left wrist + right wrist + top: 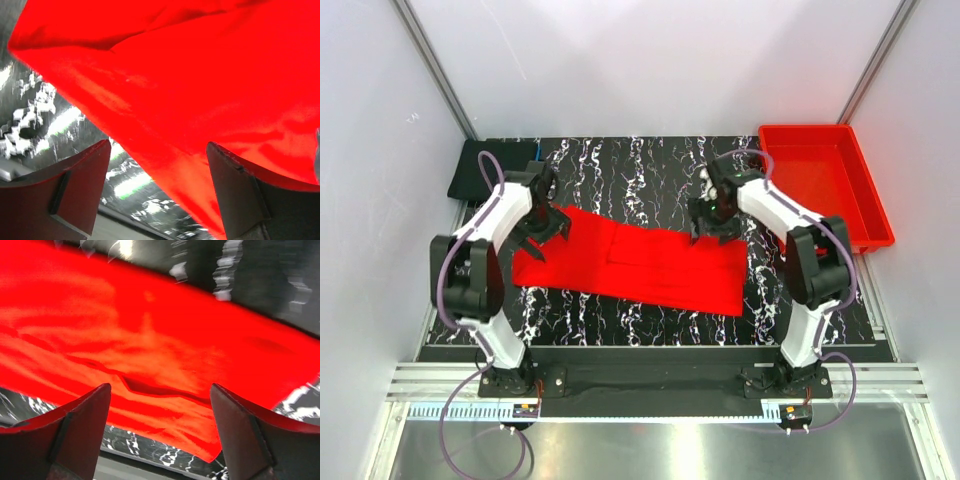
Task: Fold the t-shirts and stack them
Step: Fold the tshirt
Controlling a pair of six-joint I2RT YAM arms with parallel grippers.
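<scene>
The bright red t-shirt (pixel 630 260) lies flat across the middle of the black marbled table, folded into a long band. My left gripper (pixel 542 228) hovers open over its far left end; the wrist view shows red cloth (pixel 200 90) between and beyond the spread fingers (pixel 80 185). My right gripper (pixel 713 228) hovers open over the shirt's far right edge, with cloth folds (pixel 150 350) below the spread fingers (pixel 240 430). The folded black t-shirt (pixel 475 168) with a blue edge lies at the table's far left corner.
A rigid red plastic bin (pixel 823 185) stands at the far right of the table. White walls with metal posts close in the back and sides. The table's near edge (pixel 650 350) runs in front of the arm bases.
</scene>
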